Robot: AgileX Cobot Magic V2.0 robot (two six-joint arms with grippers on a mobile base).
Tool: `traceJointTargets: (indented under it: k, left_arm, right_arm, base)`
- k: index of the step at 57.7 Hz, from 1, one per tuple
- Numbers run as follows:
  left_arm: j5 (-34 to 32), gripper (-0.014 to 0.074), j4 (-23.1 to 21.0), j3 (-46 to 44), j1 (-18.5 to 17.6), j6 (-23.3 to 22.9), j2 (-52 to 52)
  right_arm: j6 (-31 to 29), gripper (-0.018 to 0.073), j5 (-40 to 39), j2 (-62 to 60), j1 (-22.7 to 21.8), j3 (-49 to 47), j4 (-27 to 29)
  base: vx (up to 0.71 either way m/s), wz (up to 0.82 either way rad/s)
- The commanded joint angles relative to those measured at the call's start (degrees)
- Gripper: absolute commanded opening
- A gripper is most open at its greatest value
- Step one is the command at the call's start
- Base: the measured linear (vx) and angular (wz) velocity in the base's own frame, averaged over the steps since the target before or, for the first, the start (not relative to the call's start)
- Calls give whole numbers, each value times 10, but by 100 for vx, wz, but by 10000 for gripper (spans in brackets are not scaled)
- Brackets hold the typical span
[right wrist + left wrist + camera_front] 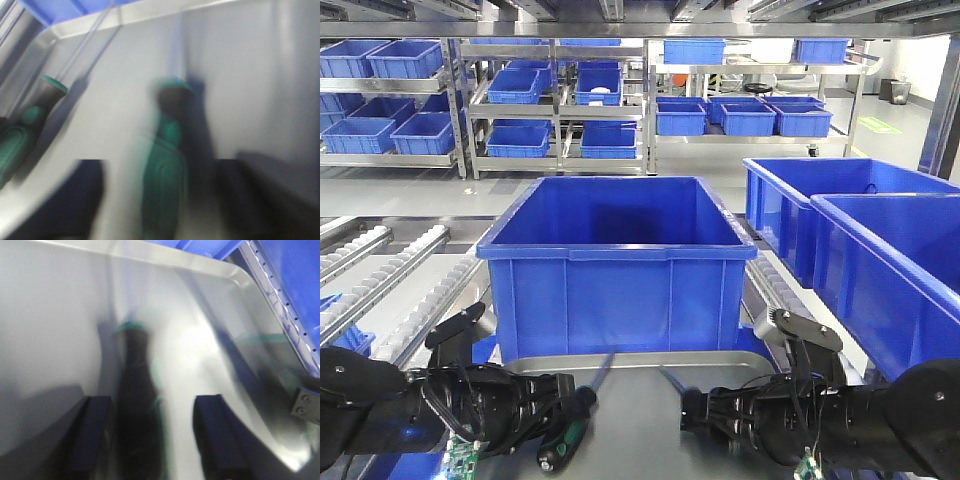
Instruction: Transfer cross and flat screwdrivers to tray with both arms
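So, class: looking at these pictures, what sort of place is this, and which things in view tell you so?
Most likely a warehouse or factory stockroom. Metal shelving racks hold rows of blue plastic bins, roller conveyor tracks run alongside, and a large blue bin stands behind the metal tray.

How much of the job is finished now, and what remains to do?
Both screwdrivers are already over the grey tray. The left screwdriver sits between the open jaws of the left gripper, and the right screwdriver between the open jaws of the right gripper. Blur hides whether they rest flat. Only withdrawing both arms seems left.
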Motion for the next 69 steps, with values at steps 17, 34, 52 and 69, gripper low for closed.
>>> traceJointTargets:
  k: [17, 34, 52, 69]
  left_arm:
    - [66, 356, 35, -20, -3, 1, -67]
    - [89, -6, 269, -17, -3, -76, -215]
    - [-3, -1, 454, 135, -3, -110, -494]
    - [-113, -1, 452, 293, -3, -110, -641]
  right_arm:
    - [-38, 471, -21, -97, -12, -18, 10]
    - [-38, -14, 3, -255, -12, -17, -90]
    - [-46, -10, -26, -486, -12, 87, -240]
    - [-46, -9, -152, -637, -12, 250, -239]
  base:
    - [0, 0]
    - [0, 0]
    - [0, 0]
    - [0, 0]
